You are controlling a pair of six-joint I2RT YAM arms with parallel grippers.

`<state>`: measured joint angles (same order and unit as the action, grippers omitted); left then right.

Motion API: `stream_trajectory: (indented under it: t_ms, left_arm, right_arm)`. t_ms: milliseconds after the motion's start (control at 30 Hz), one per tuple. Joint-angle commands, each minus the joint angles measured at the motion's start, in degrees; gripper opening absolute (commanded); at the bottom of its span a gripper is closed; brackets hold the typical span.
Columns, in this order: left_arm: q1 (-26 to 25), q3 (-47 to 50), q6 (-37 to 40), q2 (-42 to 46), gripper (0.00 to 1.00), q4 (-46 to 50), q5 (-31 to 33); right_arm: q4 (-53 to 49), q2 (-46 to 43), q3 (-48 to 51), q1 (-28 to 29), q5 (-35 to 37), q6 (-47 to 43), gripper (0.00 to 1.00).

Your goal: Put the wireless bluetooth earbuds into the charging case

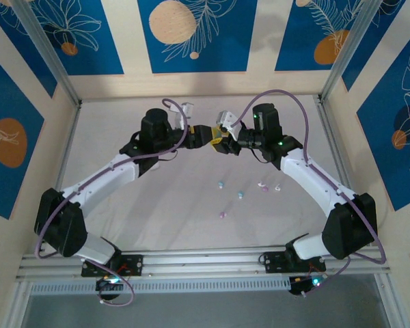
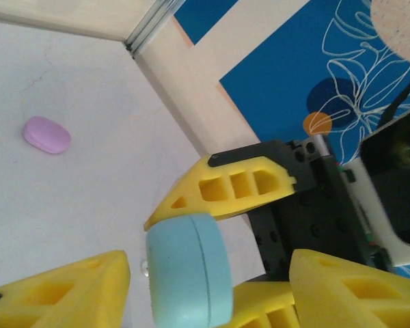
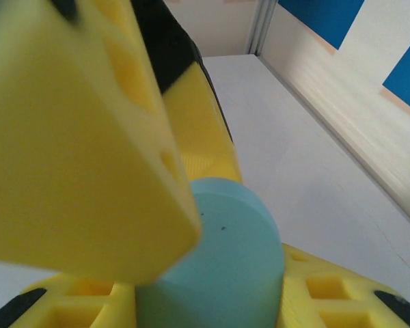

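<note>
Pale blue charging case (image 2: 188, 270): smooth matt plastic, fine seam line. Yellow gripper fingers (image 2: 232, 184): matt plastic. Table cover (image 2: 89, 205): white, matt, faintly creased. Lilac case (image 2: 46, 134): smooth, slight sheen.

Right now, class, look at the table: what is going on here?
The robot's right hand grips a pale blue case over the far half of the table, and its left hand is open around it. Small earbuds lie loose on the table nearer the robot. A purple case lies there too.
</note>
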<state>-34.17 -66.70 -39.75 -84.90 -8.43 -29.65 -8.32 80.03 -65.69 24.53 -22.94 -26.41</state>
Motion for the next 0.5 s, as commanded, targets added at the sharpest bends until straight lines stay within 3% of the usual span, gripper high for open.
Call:
stream_trajectory:
  t_ms: [0,133,300,467]
  left_arm:
    - [-0.93,-3.40,1.53,-1.48,0.55,3.64,-1.95]
    - [-1.33,-4.71,1.45,-2.15,0.41,4.64,-1.79]
    - [-1.30,-5.15,-1.25,-1.63,0.11,5.66,1.64]
    - [-1.27,-1.56,-11.17,0.96,0.03,-1.84,4.18]
  right_arm:
    - [0.65,-1.93,0.12,0.43,-0.45,-1.70,0.34]
    - [-0.12,-2.32,0.04,0.46,-0.01,-2.99,0.35]
    - [-0.53,-3.81,0.76,0.79,1.68,-5.46,0.38]
    - [10.27,-7.85,6.68,-2.55,-0.11,1.19,0.54]
